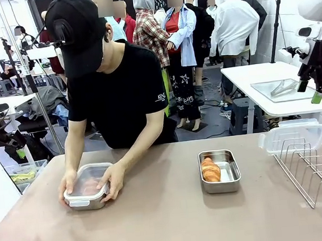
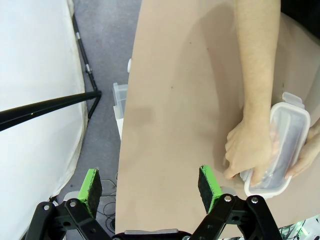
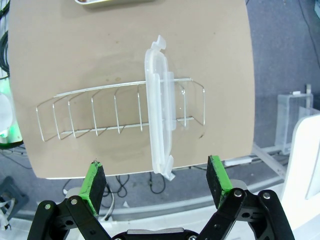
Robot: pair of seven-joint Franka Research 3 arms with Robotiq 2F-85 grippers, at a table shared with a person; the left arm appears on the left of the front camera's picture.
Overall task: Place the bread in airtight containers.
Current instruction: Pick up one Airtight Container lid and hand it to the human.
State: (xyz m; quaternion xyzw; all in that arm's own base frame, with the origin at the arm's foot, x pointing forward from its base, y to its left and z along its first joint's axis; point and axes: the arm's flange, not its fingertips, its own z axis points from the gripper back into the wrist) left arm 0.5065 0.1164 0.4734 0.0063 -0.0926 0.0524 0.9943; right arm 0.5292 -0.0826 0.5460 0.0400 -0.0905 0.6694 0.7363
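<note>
One bread roll (image 1: 210, 170) lies in an open steel container (image 1: 230, 173) right of centre. At the left, a person's hands (image 1: 114, 182) press a clear lid onto the other container (image 1: 87, 187); pinkish food shows dimly through it. That same container (image 2: 278, 150) sits beside the person's hand (image 2: 247, 147) in the left wrist view. A second clear lid (image 1: 294, 137) rests on the wire rack (image 1: 317, 176). My left gripper (image 1: 4, 155) (image 2: 150, 187) hangs open off the table's left edge. My right gripper (image 1: 309, 92) (image 3: 156, 179) stands open high above the rack (image 3: 120, 112) and lid (image 3: 160, 107).
The person leans over the table's far side. The wire rack takes up the right end of the brown table (image 1: 171, 222). A white side table with a tray and tongs (image 1: 283, 87) stands behind at the right. A plastic bin (image 2: 120, 100) sits on the floor left of the table.
</note>
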